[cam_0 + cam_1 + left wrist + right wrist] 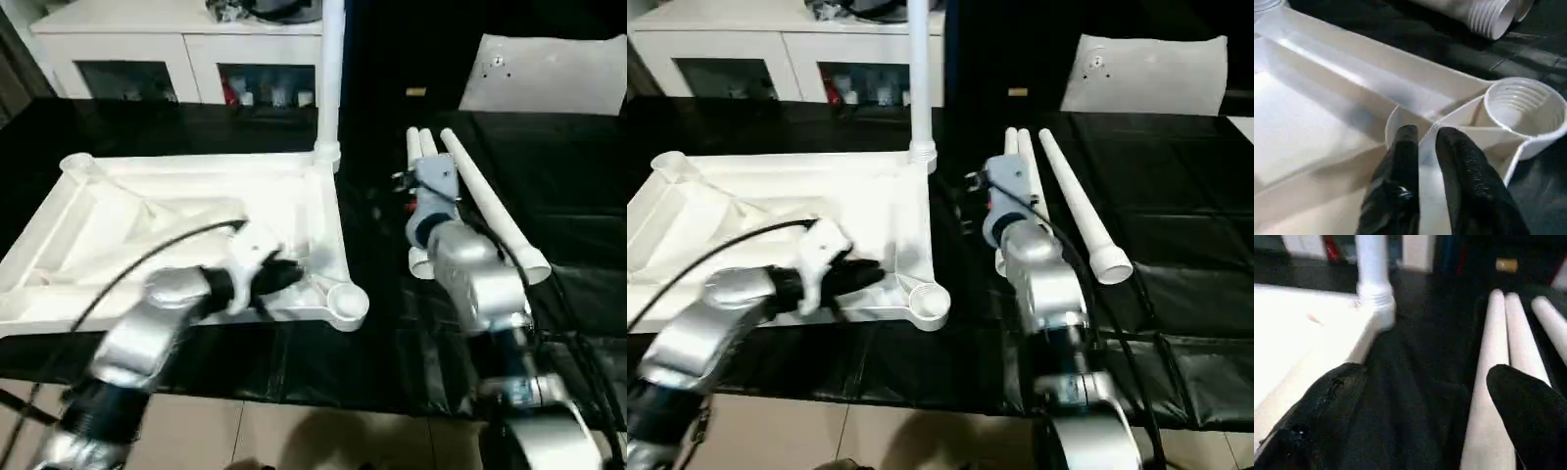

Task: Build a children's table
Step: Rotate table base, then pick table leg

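The white tabletop [118, 215] lies ribbed side up on the black-covered work table. One white leg [331, 69] stands upright in its far right corner socket. Three more legs [1078, 211] lie side by side on the black cover to the right. My left gripper [1422, 134] hovers just left of the near right corner socket [1523, 110]. Its fingers stand open by a narrow gap over a thin rib. My right gripper [1425, 374] is wide open above the black cover, between the tabletop's right edge and the lying legs. It holds nothing.
A white glass-door cabinet [176, 49] stands behind the work table. A white sheet [549, 73] lies at the back right. The work table's front edge runs close to my arms, with tiled floor [245, 431] below. A black cable [147, 259] arcs over my left forearm.
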Available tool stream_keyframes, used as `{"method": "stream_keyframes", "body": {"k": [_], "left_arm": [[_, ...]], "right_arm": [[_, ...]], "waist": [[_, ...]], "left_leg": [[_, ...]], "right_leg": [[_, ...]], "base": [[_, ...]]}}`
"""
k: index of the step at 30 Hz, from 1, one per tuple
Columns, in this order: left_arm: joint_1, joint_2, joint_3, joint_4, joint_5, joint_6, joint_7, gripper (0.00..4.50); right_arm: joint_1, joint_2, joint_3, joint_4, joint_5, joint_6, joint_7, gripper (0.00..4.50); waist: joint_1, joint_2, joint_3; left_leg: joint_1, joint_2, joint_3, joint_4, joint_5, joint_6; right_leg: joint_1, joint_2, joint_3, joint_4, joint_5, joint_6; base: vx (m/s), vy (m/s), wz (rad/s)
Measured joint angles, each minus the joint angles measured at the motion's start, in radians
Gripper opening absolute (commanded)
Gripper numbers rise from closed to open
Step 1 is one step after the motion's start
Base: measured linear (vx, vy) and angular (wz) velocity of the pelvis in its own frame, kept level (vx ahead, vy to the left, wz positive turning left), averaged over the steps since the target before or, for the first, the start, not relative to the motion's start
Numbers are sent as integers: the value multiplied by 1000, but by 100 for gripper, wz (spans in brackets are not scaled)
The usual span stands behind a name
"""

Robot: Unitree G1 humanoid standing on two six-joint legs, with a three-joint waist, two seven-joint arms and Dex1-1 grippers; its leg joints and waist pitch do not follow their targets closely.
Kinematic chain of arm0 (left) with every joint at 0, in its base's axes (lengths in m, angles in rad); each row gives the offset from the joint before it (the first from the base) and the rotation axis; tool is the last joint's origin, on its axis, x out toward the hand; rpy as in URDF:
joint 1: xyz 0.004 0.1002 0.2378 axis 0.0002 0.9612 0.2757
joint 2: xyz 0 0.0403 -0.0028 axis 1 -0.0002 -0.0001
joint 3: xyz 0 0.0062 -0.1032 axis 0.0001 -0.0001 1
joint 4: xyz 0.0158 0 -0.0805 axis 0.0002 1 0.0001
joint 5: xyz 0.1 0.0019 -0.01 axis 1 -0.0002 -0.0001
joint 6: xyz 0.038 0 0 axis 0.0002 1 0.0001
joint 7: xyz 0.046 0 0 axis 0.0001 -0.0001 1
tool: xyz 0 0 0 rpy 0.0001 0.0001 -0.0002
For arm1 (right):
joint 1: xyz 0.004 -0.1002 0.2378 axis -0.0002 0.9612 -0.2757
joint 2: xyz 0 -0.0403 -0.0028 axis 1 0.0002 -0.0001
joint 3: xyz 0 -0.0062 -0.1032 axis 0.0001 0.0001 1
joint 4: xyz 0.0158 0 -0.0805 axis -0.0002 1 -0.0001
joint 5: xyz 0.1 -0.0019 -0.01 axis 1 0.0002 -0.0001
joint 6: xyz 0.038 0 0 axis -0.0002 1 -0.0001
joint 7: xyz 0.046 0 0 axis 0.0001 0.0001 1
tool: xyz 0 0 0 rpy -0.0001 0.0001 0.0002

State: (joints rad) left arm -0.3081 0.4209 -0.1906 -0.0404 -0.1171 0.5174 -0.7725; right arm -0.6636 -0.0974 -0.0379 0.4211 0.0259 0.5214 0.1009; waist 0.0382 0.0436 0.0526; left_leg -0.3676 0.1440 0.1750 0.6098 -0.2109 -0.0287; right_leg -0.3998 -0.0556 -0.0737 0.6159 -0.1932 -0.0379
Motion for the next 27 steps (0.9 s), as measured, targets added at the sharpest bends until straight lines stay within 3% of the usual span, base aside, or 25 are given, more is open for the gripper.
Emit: {"method": "stream_keyframes", "body": {"k": [4,9,13,19,27], "left_arm": [[34,39,12,-125,-21,54,-8,144],[36,50,19,-192,-38,104,-11,171],[36,53,19,-221,-43,124,-8,210],[43,74,17,-257,-43,163,3,219],[63,96,8,-261,-44,177,2,219]], "right_arm": [[-145,-33,-26,227,10,12,14,450],[-232,-49,-54,409,13,-26,1,450],[-274,-64,-69,543,11,-57,-20,450],[-337,-74,-77,726,2,-116,-47,450],[-360,-74,-124,805,23,-131,-61,450]], "waist": [[4,1,1],[11,2,1],[15,4,2],[16,4,2],[15,4,2]], "left_leg": [[0,0,0,1,0,0],[0,0,0,1,0,0],[0,0,0,1,0,0],[0,0,0,2,0,0],[0,0,0,3,0,0]], "right_leg": [[0,0,0,1,0,0],[0,0,0,1,0,0],[0,0,0,1,0,0],[0,0,-1,2,0,0],[0,0,-1,4,0,0]], "base": [[0,0,0],[0,0,0],[0,0,0],[0,0,0],[0,0,0]]}}
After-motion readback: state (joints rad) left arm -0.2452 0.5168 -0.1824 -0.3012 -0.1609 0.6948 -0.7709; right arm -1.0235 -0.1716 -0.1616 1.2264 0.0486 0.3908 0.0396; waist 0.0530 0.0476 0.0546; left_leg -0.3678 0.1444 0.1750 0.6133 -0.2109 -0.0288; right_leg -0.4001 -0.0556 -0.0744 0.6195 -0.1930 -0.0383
